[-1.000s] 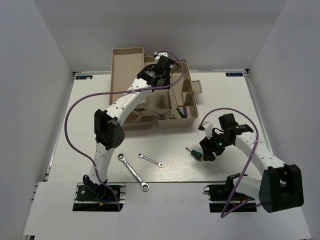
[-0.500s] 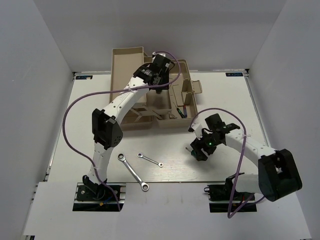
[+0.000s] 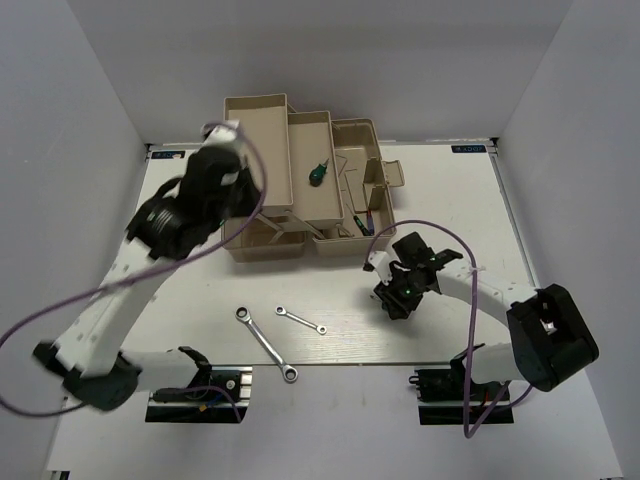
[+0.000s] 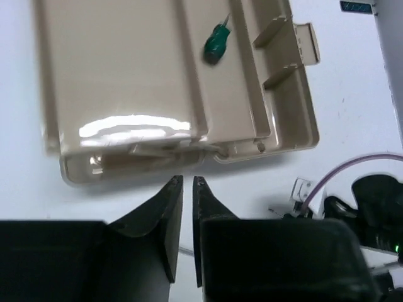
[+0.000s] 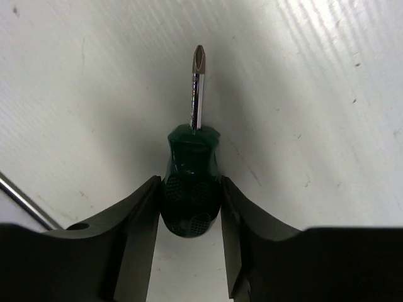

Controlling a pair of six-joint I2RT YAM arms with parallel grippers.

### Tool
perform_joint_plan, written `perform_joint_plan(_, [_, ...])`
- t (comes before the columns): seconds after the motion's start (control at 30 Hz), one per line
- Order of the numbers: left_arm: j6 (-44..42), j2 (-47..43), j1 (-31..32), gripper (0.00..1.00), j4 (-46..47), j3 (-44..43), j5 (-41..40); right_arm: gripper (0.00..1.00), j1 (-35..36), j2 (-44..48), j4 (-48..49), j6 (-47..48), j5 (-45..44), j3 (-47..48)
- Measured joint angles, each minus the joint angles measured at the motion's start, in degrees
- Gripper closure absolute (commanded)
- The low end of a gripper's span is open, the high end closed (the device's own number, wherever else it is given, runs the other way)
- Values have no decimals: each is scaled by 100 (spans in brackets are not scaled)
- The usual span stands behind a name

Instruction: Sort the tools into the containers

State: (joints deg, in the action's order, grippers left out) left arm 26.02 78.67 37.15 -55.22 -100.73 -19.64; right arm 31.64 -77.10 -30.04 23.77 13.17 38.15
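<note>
Swung out toward nine o'clock, the left pincer (image 4: 187,182) hangs nearly together, empty; the right pincer (image 5: 189,189) clamps the handle of the stubby screwdriver (image 5: 192,154), likely light and rigid.

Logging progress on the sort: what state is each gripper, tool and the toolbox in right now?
left gripper: shut, empty
right gripper: shut on the stubby screwdriver
stubby screwdriver: pinched at its handle
other green screwdriver: lying inside the toolbox
toolbox: open, fanned out
long wrench: lying flat, unsorted
short wrench: lying flat, unsorted

Bright, even light; white glare on the beige tray (image 4: 135,123); motion-blurred left arm (image 3: 192,198); soft shadows.
</note>
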Motion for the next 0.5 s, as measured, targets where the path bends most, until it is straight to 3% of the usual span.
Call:
perform_joint_plan(0.03, [103,-522,0,77,-90,433,-9,100,2,2,-33,33,2,13])
perform_joint_plan(0.13, [662,-1720,0,57,-411,1733,-20,100,0,37,-474,186,103,212])
perform_joint_plan(0.23, [1287,-2369,0,41,-723,2949,105,100,-9,407,-1198,345,337,765])
perform_joint_plan(0.37, [2111,-2599,0,39,-1058,4402,369,100,-4,848,-1856,358,660,2406])
perform_joint_plan(0.5, [2579,-2627,0,32,-1071,5169,599,100,-7,540,-1670,22,702,4085])
